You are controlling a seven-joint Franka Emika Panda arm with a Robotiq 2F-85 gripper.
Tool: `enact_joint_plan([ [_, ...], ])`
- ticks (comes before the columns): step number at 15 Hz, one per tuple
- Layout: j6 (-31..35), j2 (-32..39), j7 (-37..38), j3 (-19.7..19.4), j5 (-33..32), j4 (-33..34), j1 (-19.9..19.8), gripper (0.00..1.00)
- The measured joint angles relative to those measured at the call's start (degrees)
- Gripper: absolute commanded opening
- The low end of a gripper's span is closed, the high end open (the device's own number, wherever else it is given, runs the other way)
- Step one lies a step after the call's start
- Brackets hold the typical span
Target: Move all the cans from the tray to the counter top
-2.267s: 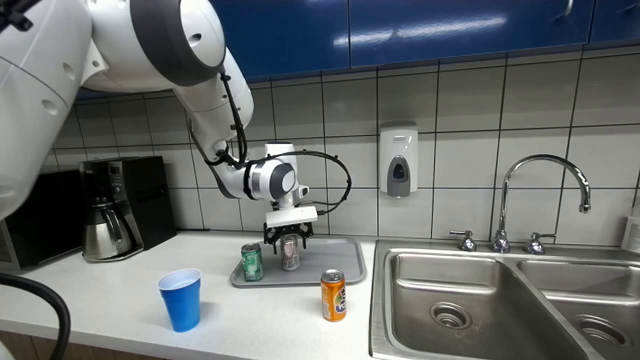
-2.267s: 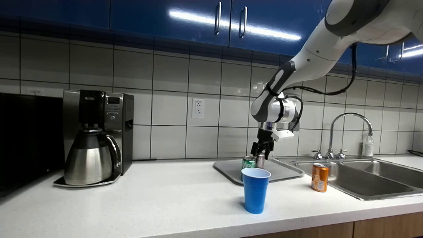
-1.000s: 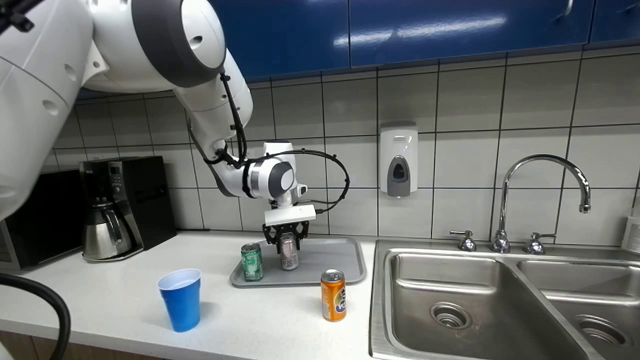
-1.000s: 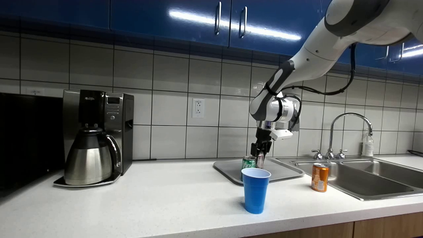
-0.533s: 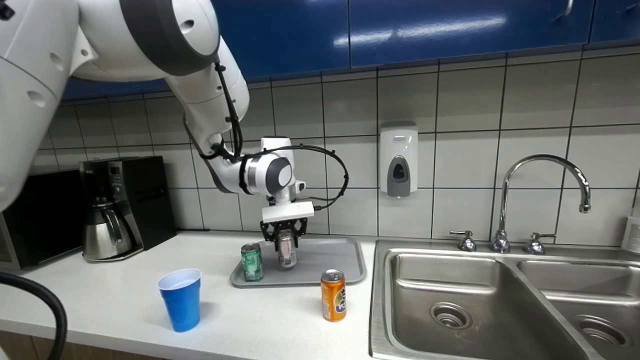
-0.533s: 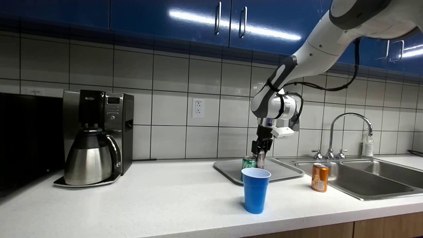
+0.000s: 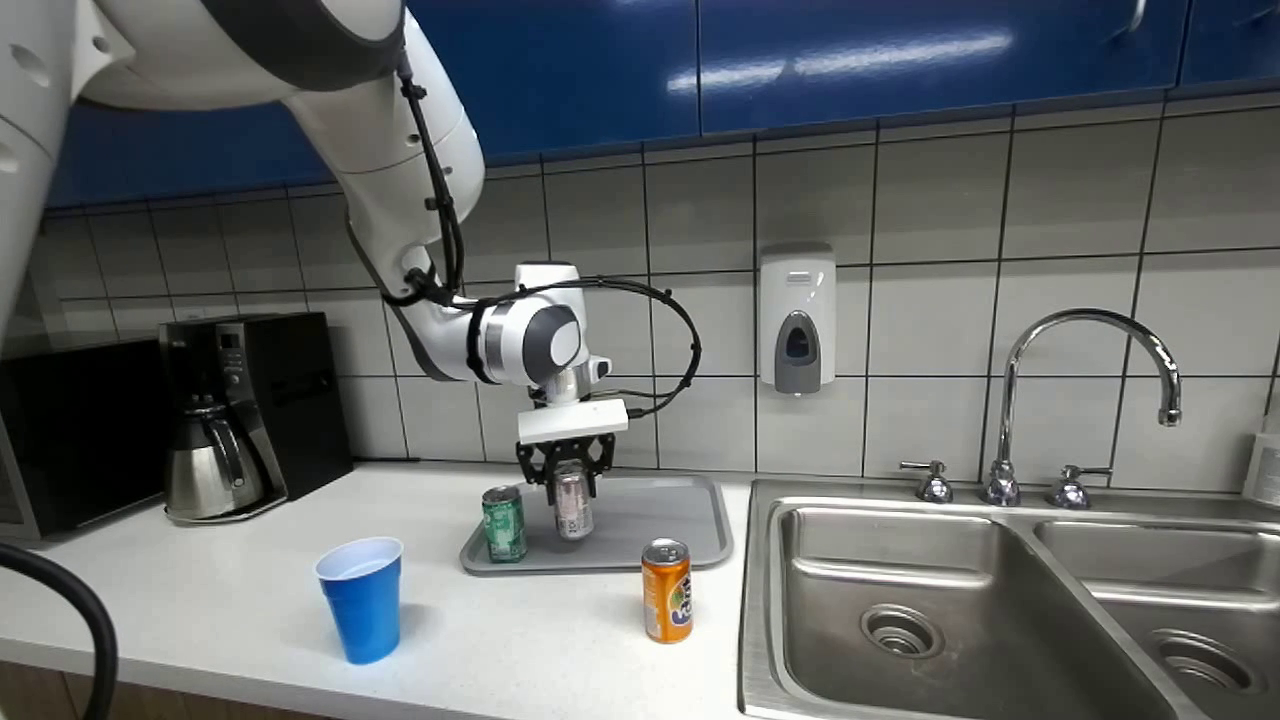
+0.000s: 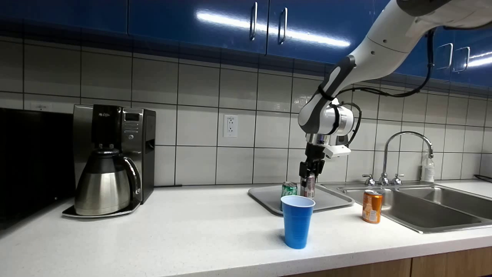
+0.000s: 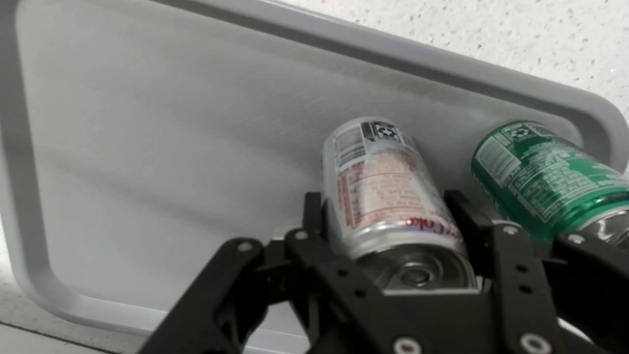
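Observation:
My gripper [image 7: 572, 492] is shut on the silver-grey can [image 9: 378, 182], one finger on each side of its upper part. That can leans slightly over the grey tray [image 7: 660, 515]; whether its base touches the tray I cannot tell. Close beside it, the green can [image 9: 545, 167] stands on the tray near its corner, and in an exterior view the blue cup hides the lower part of the green can [image 8: 289, 188]. On the white counter top [image 7: 500, 640], in front of the tray, the orange can [image 7: 667, 592] stands upright.
A blue cup [image 7: 362, 600] stands on the counter left of the tray in an exterior view. The steel sink [image 7: 755, 600] lies to the right with its faucet [image 7: 1010, 400]. A coffee maker [image 8: 115, 154] is at the far left, and a soap dispenser [image 7: 797, 320] hangs behind.
The fingers have closed from a wider gap onto the silver-grey can. Since then arm and can have shifted a little together, and the can has tilted slightly. Green and orange cans have not moved.

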Motion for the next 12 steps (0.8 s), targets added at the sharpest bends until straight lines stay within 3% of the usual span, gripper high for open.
enact_joint_plan([
  [12,2.2,-8.6,-3.7,-0.4,1.9,-12.3,-2.6,0.38],
])
